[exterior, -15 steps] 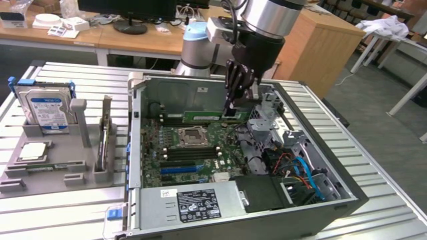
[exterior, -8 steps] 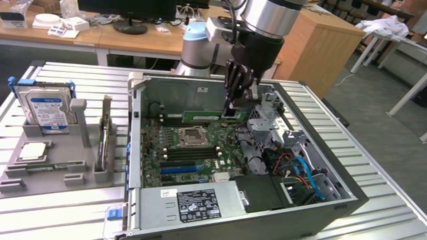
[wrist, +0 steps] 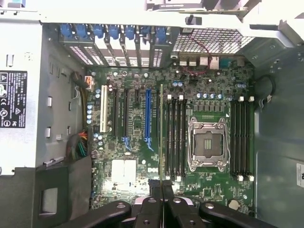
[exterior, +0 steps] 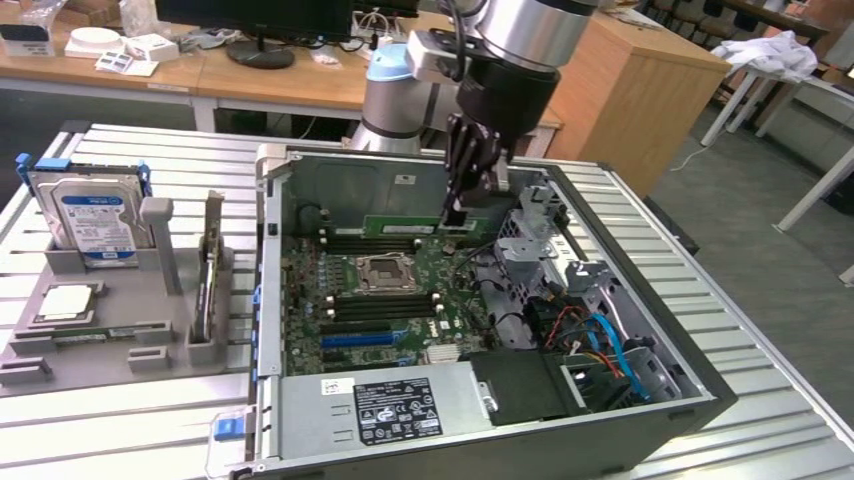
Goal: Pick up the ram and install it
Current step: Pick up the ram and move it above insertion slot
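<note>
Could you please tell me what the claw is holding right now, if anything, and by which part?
The claw is shut on the ram, pinching its flat faces near the end on the exterior view's right. The rest of the stick juts out free.

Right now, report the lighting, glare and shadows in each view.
Exterior view: soft, even room light; the black shroud is the darkest patch. Wrist view: the case's metal rim glares nearly white, and the motherboard under the held ram has a bright glare patch left of the ram, near the fingers.

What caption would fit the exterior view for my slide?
Gripper, jaws shut on the ram, holds it on edge over the motherboard inside the open computer case.
</note>
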### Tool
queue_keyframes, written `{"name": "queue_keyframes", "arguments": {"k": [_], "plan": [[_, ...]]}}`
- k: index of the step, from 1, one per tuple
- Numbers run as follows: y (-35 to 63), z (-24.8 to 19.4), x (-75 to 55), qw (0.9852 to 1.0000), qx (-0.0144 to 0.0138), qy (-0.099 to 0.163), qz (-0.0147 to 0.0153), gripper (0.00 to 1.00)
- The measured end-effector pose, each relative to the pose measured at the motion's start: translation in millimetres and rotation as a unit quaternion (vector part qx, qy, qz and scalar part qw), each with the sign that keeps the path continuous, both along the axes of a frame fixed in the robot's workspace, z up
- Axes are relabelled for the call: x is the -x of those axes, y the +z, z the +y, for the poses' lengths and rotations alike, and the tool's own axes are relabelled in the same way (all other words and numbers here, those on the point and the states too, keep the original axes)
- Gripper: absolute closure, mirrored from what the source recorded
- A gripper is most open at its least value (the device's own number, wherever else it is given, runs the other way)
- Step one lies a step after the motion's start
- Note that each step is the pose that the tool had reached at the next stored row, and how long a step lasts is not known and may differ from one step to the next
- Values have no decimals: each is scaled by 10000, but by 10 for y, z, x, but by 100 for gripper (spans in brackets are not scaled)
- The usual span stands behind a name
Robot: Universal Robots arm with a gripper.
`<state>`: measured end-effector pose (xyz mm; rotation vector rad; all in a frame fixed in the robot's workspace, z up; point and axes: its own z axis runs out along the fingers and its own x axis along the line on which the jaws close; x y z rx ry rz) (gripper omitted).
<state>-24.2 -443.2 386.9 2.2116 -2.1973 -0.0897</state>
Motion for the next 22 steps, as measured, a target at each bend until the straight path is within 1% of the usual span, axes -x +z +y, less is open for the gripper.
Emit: {"name": "queue_keyframes", "arguments": {"k": [3,9,13,22], "plan": [[-3,22,9,10000,1,0,0,88],[-13,79,21,10000,0,0,0,88],[-23,127,27,10000,0,0,0,88],[-48,219,41,10000,0,0,0,88]]}}
